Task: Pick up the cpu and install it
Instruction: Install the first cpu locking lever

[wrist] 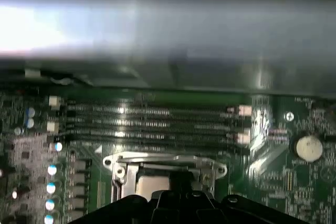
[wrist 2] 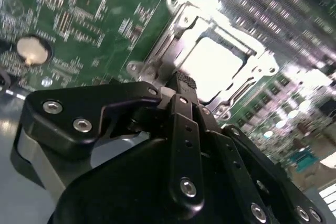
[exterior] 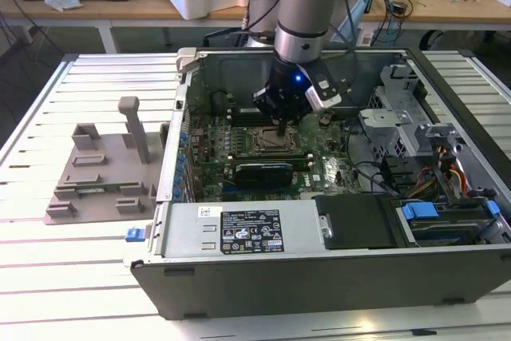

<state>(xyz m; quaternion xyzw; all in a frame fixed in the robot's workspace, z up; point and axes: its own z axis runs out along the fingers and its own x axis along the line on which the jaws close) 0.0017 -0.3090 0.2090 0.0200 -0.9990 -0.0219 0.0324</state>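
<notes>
The cpu (wrist 2: 212, 66) is a pale, shiny square lying flat inside the metal socket frame (wrist 2: 157, 56) on the green motherboard; it is also seen in the first wrist view (wrist: 152, 184). My gripper (wrist 2: 182, 81) hangs straight down over the socket (exterior: 270, 140) inside the open computer case, with its fingers drawn together into a narrow tip. That tip (exterior: 283, 124) sits at the edge of the cpu, and nothing is visible between the fingers. In the first wrist view the black gripper (wrist: 181, 179) covers part of the chip.
Memory slots (wrist: 152, 121) run just behind the socket and a coin battery (wrist: 308, 147) sits to one side. A black card (exterior: 263, 172) lies in front of the socket. Drive cage and cables (exterior: 415, 141) crowd the exterior view's right. A grey fixture plate (exterior: 104, 173) stands outside the case.
</notes>
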